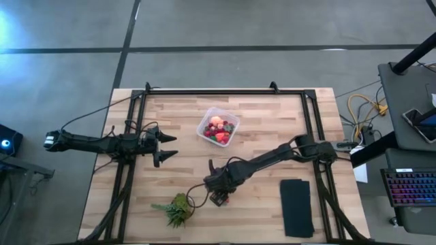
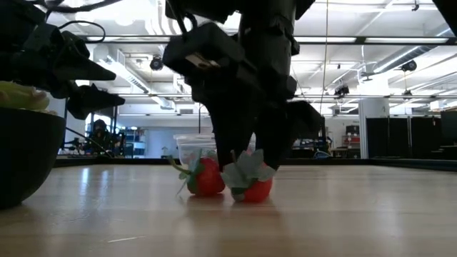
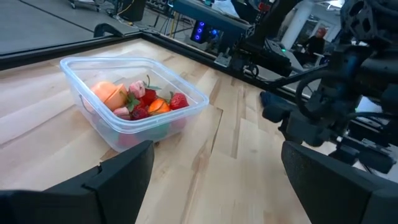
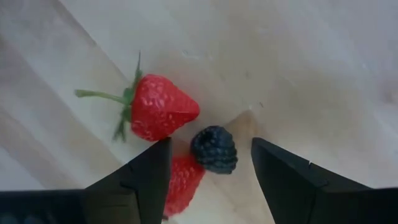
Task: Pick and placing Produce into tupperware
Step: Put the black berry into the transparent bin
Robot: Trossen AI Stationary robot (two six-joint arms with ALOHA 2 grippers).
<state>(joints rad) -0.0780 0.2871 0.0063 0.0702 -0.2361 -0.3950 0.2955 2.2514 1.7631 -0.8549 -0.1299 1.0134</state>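
Note:
The clear tupperware (image 1: pixel 202 126) stands at the table's middle far part, with a pink-orange fruit (image 3: pixel 109 93), red strawberries (image 3: pixel 177 101) and other produce inside. On the wood toward the near edge lie two strawberries (image 4: pixel 163 107) (image 4: pixel 183 177) and a dark blackberry (image 4: pixel 214 149). My right gripper (image 4: pixel 210 163) points down over them, open, its fingers on either side of the blackberry. One finger (image 4: pixel 140 177) hides part of the second strawberry. My left gripper (image 1: pixel 170 147) waits open at the table's left, facing the tupperware. My right gripper comes from above, pointing down, with its fingers on either side of the blackberry (image 4: pixel 214 149). One finger (image 4: pixel 140 177) overlaps the second strawberry (image 4: pixel 183 177). I cannot tell whether either finger touches a fruit.
A spiky green plant (image 1: pixel 177 209) in a dark pot (image 2: pixel 21 157) stands near the front edge, left of my right gripper. A flat black pad (image 1: pixel 297 206) lies at the near right. Black rails (image 1: pixel 225 90) frame the far edge and sides.

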